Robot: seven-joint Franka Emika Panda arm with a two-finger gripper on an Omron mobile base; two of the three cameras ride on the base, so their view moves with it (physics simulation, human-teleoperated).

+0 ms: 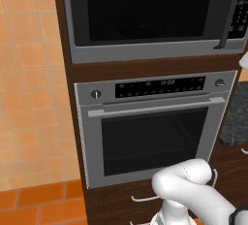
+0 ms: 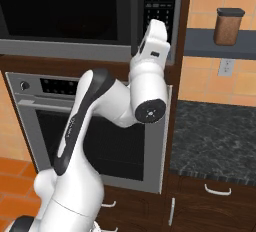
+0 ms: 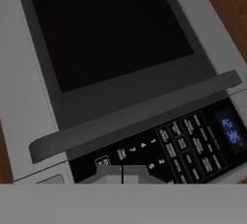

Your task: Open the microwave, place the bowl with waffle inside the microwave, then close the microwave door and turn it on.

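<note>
The microwave (image 1: 145, 49) is built in above the oven, and its door (image 3: 111, 30) of black glass stands closed. In the hand view the black bar handle (image 3: 135, 117) crosses the middle, with the dark button panel (image 3: 185, 146) just beyond it. My gripper (image 3: 122, 175) is shut with nothing in it, its fingertips pressed together close in front of the panel's edge near the handle. From the right base camera, my white hand (image 2: 154, 43) is raised against the button panel (image 2: 160, 1). The bowl with waffle is out of view.
The silver oven (image 1: 150, 132) with two knobs sits right below the microwave. To the right lies a dark granite counter (image 2: 220, 136) over drawers. A brown jar (image 2: 229, 26) stands on a shelf above it. Orange tiles cover the wall and floor on the left.
</note>
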